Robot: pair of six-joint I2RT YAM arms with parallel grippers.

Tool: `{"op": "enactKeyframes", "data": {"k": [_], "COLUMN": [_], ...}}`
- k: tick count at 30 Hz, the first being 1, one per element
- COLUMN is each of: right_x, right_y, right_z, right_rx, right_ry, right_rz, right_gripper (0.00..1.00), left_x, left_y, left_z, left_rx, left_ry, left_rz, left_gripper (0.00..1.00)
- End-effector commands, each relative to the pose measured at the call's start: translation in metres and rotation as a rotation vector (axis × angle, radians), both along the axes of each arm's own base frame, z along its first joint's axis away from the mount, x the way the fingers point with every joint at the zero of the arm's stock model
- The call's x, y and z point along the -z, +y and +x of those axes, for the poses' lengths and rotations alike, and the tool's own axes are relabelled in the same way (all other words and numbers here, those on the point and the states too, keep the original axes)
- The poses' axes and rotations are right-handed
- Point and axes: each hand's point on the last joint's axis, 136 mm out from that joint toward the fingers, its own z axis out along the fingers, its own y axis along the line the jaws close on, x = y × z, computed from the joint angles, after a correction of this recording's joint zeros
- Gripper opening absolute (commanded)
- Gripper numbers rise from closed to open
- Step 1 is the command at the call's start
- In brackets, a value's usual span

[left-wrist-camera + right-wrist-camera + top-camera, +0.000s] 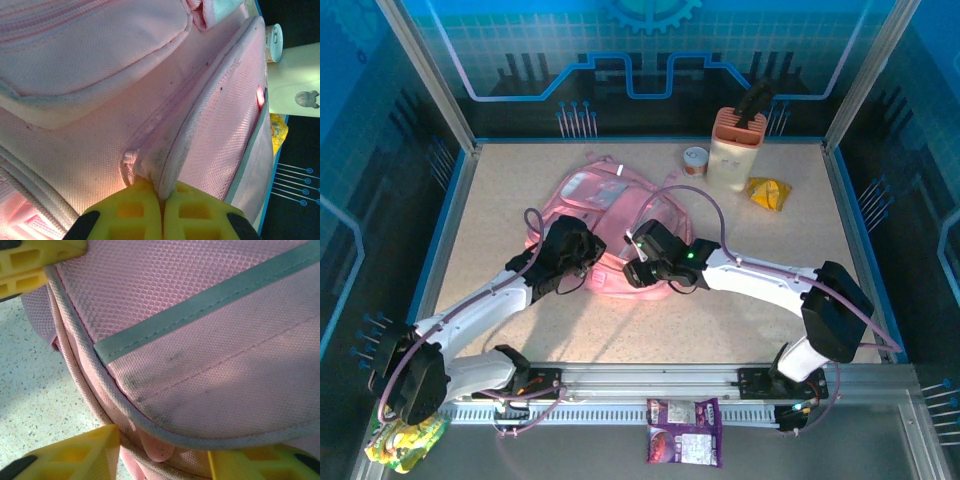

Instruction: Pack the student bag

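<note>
Student bag (605,200): lying flat in the middle of the table (500,200), with its near edge sitting between the two arms.
Left gripper (161,192): pinching a raised, white-trimmed fold of the bag's fabric, its yellow fingers pressing together on it.
Right gripper (162,460): standing open, straddling the bag's piped rim; a small pink tab (157,450), probably a zip pull, is hanging between the fingers ungrasped.
Risk, slipping: the left pinch is holding only a thin edge, so a hard pull could be working the fabric free.
Risk, missing: the tab is small and soft; fingers closing off-centre could be catching piping instead.
Risk, dragging: the bag is looking light and limp, so uneven pulls could be sliding it across the table.
Surroundings: a cream holder (734,150), a small tin (695,161) and a yellow packet (768,193) are sitting far right, the tin and holder close to the bag; a purple packet (685,432) is lying beyond the near rail.
In the way: nothing is lying between either gripper and the bag.
</note>
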Motion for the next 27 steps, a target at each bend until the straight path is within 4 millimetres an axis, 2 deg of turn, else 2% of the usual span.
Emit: {"op": "enactKeyframes", "data": {"k": [1, 5, 11, 17, 20, 22, 24, 27], "right_x": [-0.023, -0.009, -0.002, -0.013, -0.009, -0.006, -0.004, -0.004], "right_y": [0.030, 0.024, 0.022, -0.001, -0.024, -0.040, -0.047, -0.045], "right_z": [0.004, 0.015, 0.016, 0.016, 0.019, 0.022, 0.022, 0.022], "right_rx": [-0.030, 0.004, -0.008, 0.052, 0.099, 0.124, 0.117, 0.084], "right_ry": [-0.072, -0.096, -0.099, -0.139, -0.116, -0.109, -0.131, -0.123], "right_rz": [0.052, -0.041, -0.095, -0.122, -0.154, -0.177, -0.215, -0.233], "right_gripper": [0.42, 0.35, 0.20, 0.06, 0.00, 0.00, 0.00, 0.00], "left_x": [-0.030, -0.029, -0.029, -0.029, -0.025, -0.022, -0.017, -0.011], "left_y": [-0.024, -0.024, -0.020, -0.007, 0.004, 0.013, 0.022, 0.035], "left_z": [0.008, 0.008, 0.006, 0.002, 0.000, -0.002, -0.003, -0.002], "left_rx": [0.045, 0.040, 0.028, 0.001, -0.008, -0.013, -0.021, -0.033], "left_ry": [-0.087, -0.088, -0.091, -0.091, -0.081, -0.066, -0.051, -0.028], "left_rz": [-0.104, -0.110, -0.104, -0.044, -0.003, 0.033, 0.062, 0.077], "left_gripper": [0.00, 0.00, 0.00, 0.00, 0.00, 0.00, 0.00, 0.00]}}
